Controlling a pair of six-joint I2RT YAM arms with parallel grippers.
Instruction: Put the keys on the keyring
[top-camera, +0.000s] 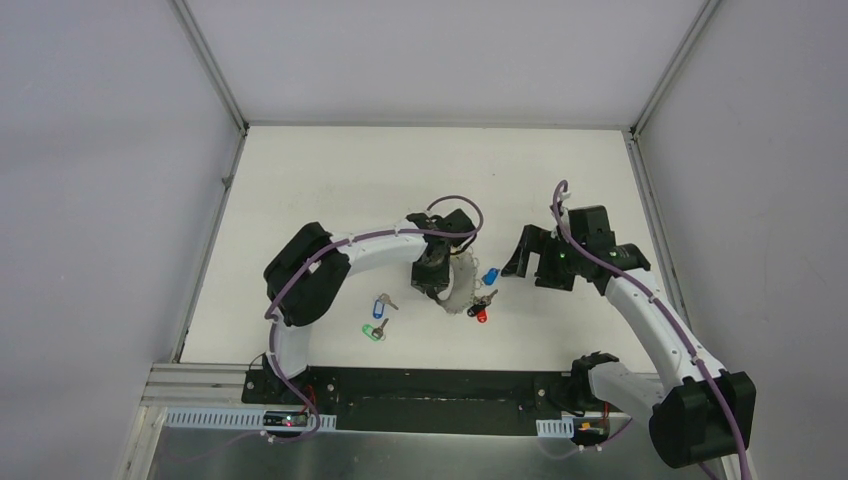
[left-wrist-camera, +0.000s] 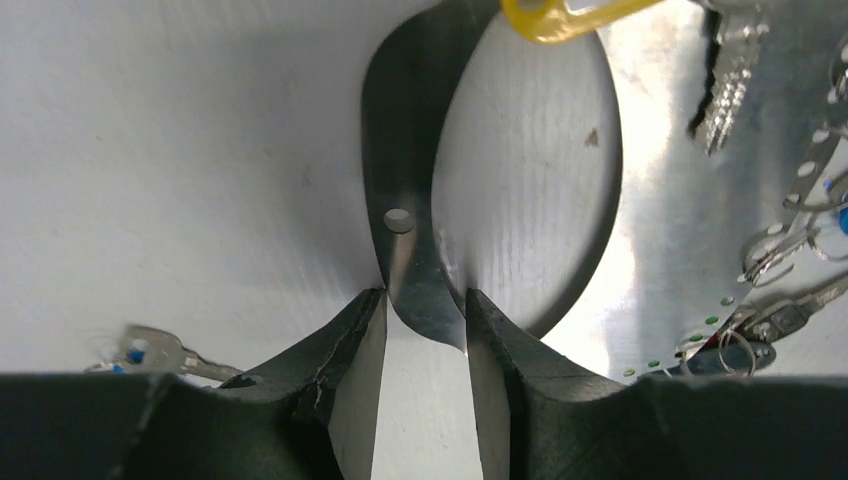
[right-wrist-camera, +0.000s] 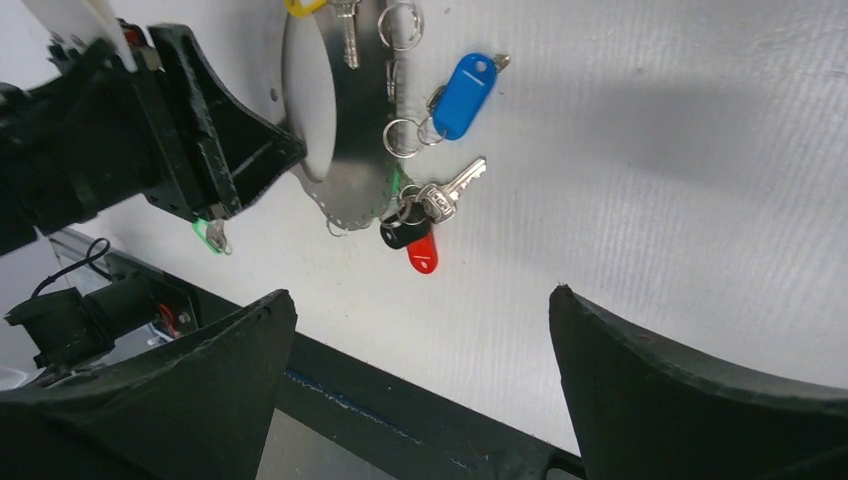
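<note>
The keyring (top-camera: 463, 288) is a flat grey metal loop with small holes along its rim, lying mid-table. It carries keys with a blue tag (top-camera: 490, 276), a red tag (top-camera: 482, 314) and a yellow tag (left-wrist-camera: 552, 16). My left gripper (top-camera: 440, 284) is part open around the loop's thin band (left-wrist-camera: 405, 215), fingertips either side of it (left-wrist-camera: 425, 300). Two loose keys lie to its left, one with a blue tag (top-camera: 380, 304), one with a green tag (top-camera: 372, 331). My right gripper (top-camera: 535, 266) is wide open and empty, right of the keyring (right-wrist-camera: 350, 130) and above the table (right-wrist-camera: 420, 295).
The right wrist view shows the ring's blue tag (right-wrist-camera: 465, 80), a red tag (right-wrist-camera: 422, 255) and a black tag (right-wrist-camera: 403, 237) on small split rings, and a green tag (right-wrist-camera: 206, 234) beneath the left gripper. The black base rail (top-camera: 430, 385) runs along the near edge. White walls enclose the table.
</note>
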